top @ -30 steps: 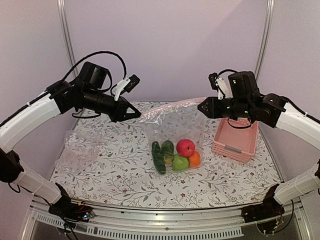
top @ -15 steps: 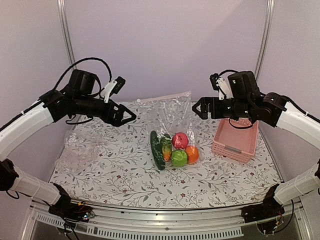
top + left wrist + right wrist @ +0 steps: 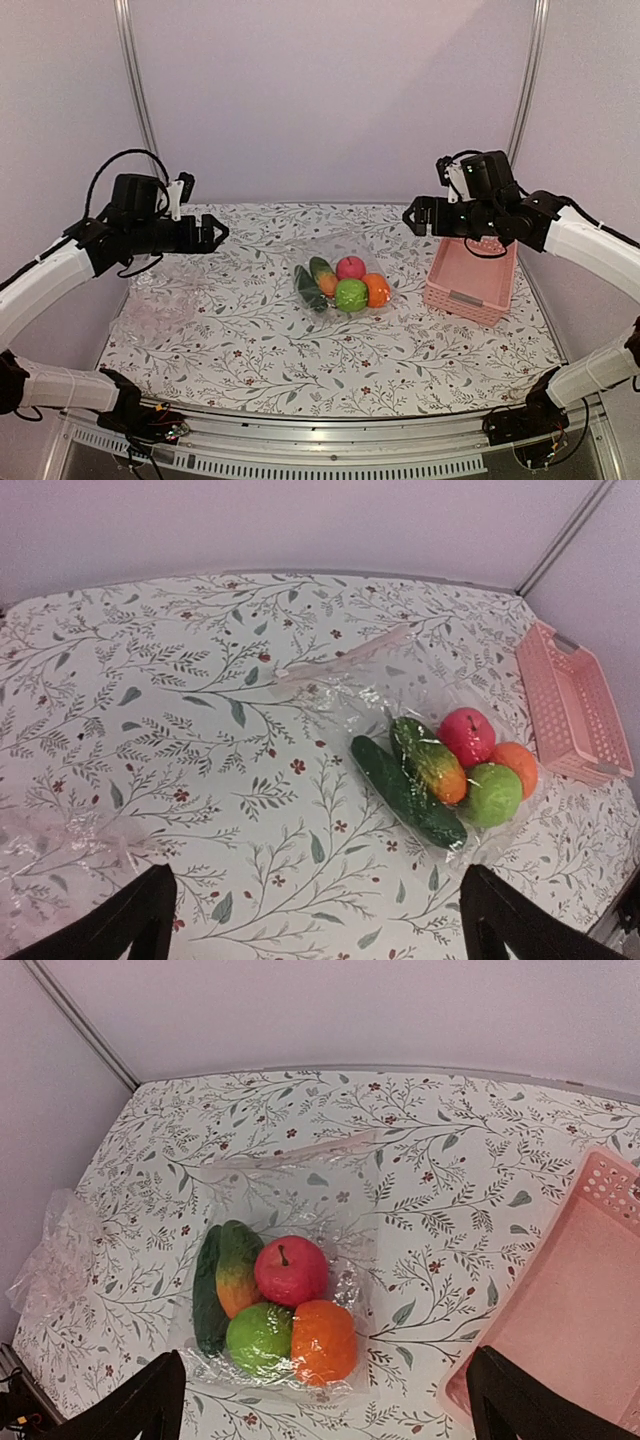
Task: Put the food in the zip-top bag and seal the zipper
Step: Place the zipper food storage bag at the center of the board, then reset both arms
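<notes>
- left gripper [image 3: 218, 236]: left-centre of top view, in the air above the table [image 3: 250, 340], jaws spread wide, nothing between them; in its wrist view the two fingers sit at the bottom corners, far apart
- right gripper [image 3: 410, 220]: right-centre of top view, also raised, jaws wide, nothing held; well apart from the bag
- zip-top bag [image 3: 290, 1200]: lying flat mid-table, centre of top view, not touched by either gripper
- food all inside the bag, bunched at its lower end: red apple [image 3: 291, 1271] on top, green apple [image 3: 259, 1338] below it, orange [image 3: 324, 1341] just right of the green apple, mango [image 3: 238, 1268] left of the red apple, cucumber [image 3: 207, 1295] leftmost, touching the mango
- zipper [image 3: 300, 1150]: strip along the bag's upper edge in the right wrist view, away from the fruit; can't tell if it is pressed shut
- pink basket [image 3: 465, 298]: right side of top view, near the bag but apart
- crumpled clear film [image 3: 150, 300]: left side of table, under the left arm
</notes>
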{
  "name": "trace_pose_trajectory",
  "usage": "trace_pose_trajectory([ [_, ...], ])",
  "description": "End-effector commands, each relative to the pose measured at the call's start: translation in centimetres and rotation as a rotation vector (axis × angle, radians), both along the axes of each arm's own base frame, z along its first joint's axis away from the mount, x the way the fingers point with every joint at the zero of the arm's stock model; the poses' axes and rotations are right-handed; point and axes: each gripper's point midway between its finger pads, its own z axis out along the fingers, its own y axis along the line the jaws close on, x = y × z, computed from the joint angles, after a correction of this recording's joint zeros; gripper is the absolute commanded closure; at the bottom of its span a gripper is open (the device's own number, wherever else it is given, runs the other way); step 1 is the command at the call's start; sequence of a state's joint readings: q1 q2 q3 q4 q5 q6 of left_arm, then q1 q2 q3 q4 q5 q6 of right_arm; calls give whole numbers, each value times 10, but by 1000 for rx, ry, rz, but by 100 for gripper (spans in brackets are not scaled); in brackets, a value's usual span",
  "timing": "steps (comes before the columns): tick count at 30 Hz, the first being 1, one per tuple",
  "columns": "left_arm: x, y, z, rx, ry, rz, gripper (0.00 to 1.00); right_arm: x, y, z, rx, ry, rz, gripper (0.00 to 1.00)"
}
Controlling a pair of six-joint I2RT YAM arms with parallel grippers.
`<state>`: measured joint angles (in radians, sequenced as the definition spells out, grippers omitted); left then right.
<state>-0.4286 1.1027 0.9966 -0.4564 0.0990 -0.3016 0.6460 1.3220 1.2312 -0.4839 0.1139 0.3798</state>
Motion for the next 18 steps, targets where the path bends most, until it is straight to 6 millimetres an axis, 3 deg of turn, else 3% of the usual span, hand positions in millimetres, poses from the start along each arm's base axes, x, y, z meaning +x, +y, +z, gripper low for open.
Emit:
trace_pose_trajectory([
  [1, 23, 56, -8, -12, -48, 273, 0, 20, -34, -30, 11, 36, -94, 1],
  [6, 27, 115, -25, 6, -71, 439, 0, 37, -92, -57, 28, 71, -228, 1],
  [12, 10, 171, -31, 47, -184, 604, 0, 43, -156, -73, 27, 37, -373, 1],
  [18, 8, 189, -26, 57, -326, 656, 0, 36, -197, -70, -36, -96, -479, 1],
])
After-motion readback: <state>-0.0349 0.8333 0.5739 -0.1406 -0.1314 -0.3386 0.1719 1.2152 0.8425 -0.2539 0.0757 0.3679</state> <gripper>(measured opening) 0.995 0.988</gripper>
